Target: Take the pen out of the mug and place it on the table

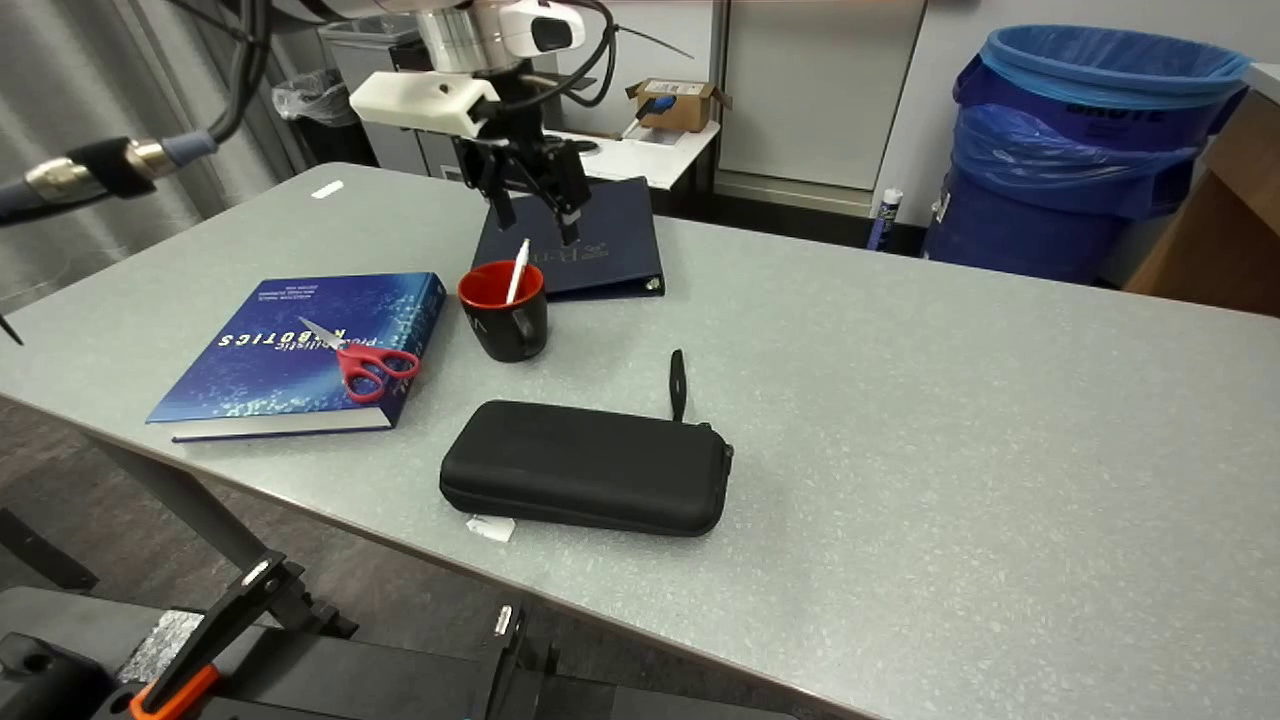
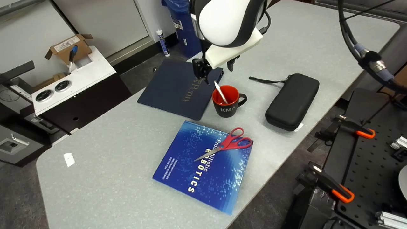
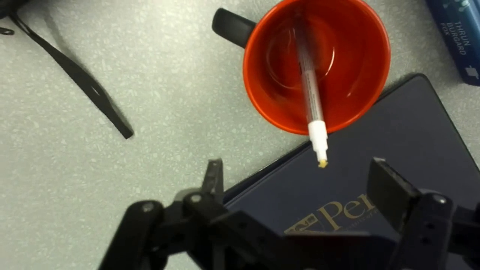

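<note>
The white pen [image 1: 518,272] leans in the black mug [image 1: 508,335], its upper end sticking out above the red rim. The pen [image 2: 220,92] and mug [image 2: 227,112] also show in an exterior view. In the wrist view the pen [image 3: 312,88] lies across the red inside of the mug [image 3: 358,82], its yellowish tip past the rim. My gripper [image 3: 297,162] is open and empty; the pen's tip lies between the lines of its fingers, just ahead of them. In both exterior views the gripper [image 1: 538,225] [image 2: 218,74] hangs above the mug's binder side. All stands on the pale table [image 1: 900,450].
A dark blue Penn binder [image 1: 610,225] lies beside the mug, under the gripper. A blue book [image 1: 290,350] with red scissors [image 1: 365,365] on it lies near the mug. A black case [image 1: 590,465] with a strap lies near the table's edge.
</note>
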`<control>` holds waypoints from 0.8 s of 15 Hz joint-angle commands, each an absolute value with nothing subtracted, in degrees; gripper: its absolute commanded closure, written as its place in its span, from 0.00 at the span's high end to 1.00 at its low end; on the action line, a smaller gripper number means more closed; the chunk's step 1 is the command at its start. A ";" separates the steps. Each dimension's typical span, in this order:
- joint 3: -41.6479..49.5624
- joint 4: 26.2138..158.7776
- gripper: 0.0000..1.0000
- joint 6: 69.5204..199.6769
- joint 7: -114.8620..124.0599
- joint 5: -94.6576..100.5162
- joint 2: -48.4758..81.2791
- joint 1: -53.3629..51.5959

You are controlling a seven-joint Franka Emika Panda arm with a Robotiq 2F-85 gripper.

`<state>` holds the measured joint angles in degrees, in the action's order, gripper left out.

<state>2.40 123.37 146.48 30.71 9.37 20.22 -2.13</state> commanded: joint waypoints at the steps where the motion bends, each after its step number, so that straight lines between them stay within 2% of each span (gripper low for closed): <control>1: 4.56 123.05 1.00 146.59 31.26 10.14 21.25 -5.53; 4: 5.19 122.80 1.00 146.44 31.40 10.47 22.07 -6.93; 5: 5.51 122.64 0.97 146.47 31.39 10.58 22.41 -7.27; 6: 5.80 122.57 0.72 146.57 31.42 10.66 22.62 -7.54; 8: 5.99 122.49 0.68 147.03 30.65 10.10 23.11 -7.42; 12: 6.58 123.52 0.36 147.41 30.64 10.25 21.96 -7.57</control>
